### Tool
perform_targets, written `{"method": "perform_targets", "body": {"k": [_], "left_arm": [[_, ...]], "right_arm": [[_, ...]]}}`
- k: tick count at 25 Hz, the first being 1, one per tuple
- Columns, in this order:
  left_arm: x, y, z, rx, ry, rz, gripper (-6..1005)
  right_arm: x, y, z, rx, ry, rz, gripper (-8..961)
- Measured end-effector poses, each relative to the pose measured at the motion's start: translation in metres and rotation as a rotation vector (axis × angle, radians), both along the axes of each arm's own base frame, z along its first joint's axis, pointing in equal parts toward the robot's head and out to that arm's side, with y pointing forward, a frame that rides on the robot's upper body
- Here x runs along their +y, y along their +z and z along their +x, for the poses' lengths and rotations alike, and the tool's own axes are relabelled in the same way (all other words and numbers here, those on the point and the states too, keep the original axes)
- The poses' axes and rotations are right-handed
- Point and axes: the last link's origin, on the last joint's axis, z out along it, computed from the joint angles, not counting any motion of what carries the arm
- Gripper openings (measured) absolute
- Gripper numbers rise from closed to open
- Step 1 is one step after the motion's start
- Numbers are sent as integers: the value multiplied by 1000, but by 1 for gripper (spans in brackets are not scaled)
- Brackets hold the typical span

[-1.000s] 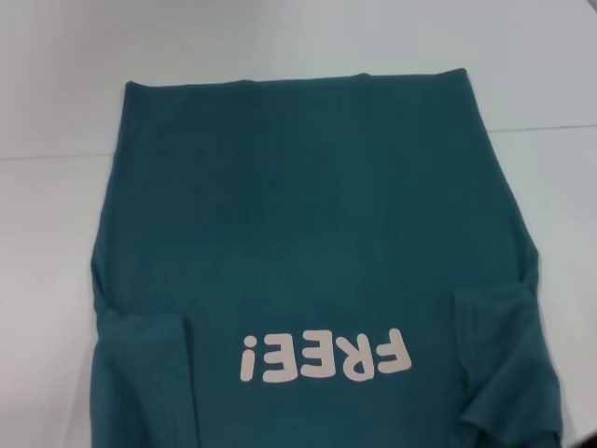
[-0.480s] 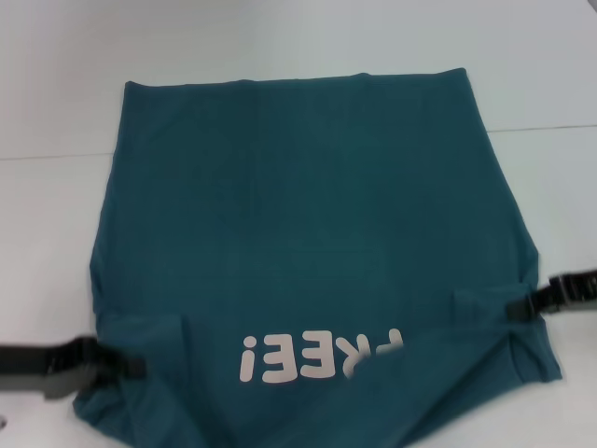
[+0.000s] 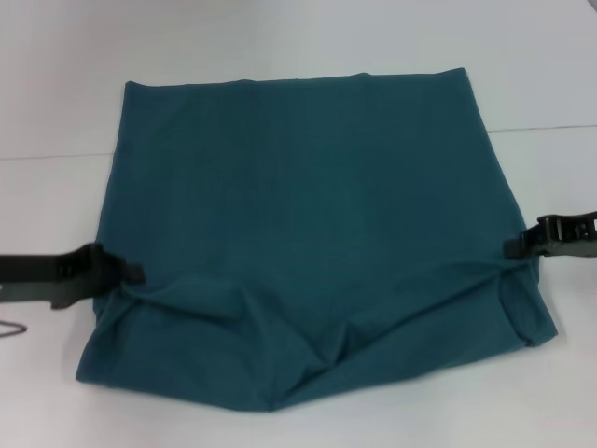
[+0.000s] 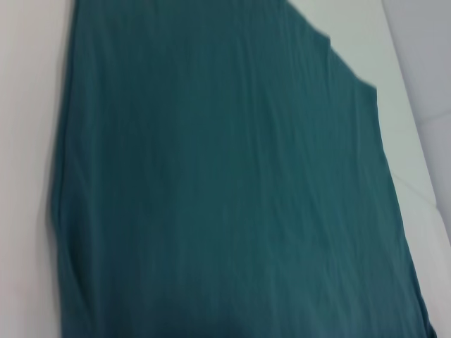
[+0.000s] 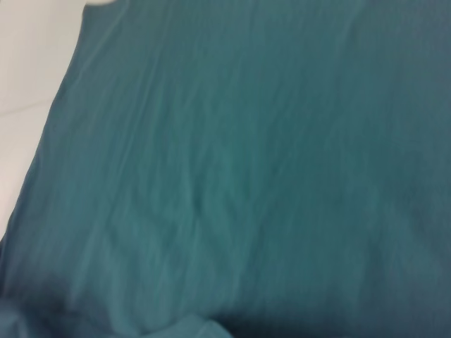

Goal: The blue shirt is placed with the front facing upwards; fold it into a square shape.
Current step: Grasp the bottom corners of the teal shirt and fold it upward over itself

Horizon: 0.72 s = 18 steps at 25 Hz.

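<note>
The blue shirt (image 3: 308,205) lies on the white table, its near part folded over so that the white lettering is hidden. My left gripper (image 3: 135,273) is shut on the shirt's left edge, where the cloth bunches toward it. My right gripper (image 3: 511,248) is shut on the right edge, with wrinkles running from it. The folded layer sags between the two grippers. The shirt fills the left wrist view (image 4: 225,176) and the right wrist view (image 5: 246,162); neither shows fingers.
The white table (image 3: 280,47) extends beyond the shirt on all sides, with a seam line (image 3: 56,154) crossing it under the shirt's far part. A thin wire-like thing (image 3: 11,327) lies at the left edge near my left arm.
Both grippers came in from the sides, took hold of the shirt's near part and carried it away from me. The sleeves and the lettering have gone under the fold.
</note>
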Motion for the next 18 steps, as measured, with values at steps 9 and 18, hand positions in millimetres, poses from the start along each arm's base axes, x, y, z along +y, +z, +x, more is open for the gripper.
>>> {"method": "perform_targets", "body": {"k": [9,18], "left_arm": [[29,-1,14,51,-16,77,48],[51,-5,26,121,-38,131,48]], "right_arm": [[22,-18,-5,-39,5,43,97],[52,-31,-21,-205,55,83,104]]}}
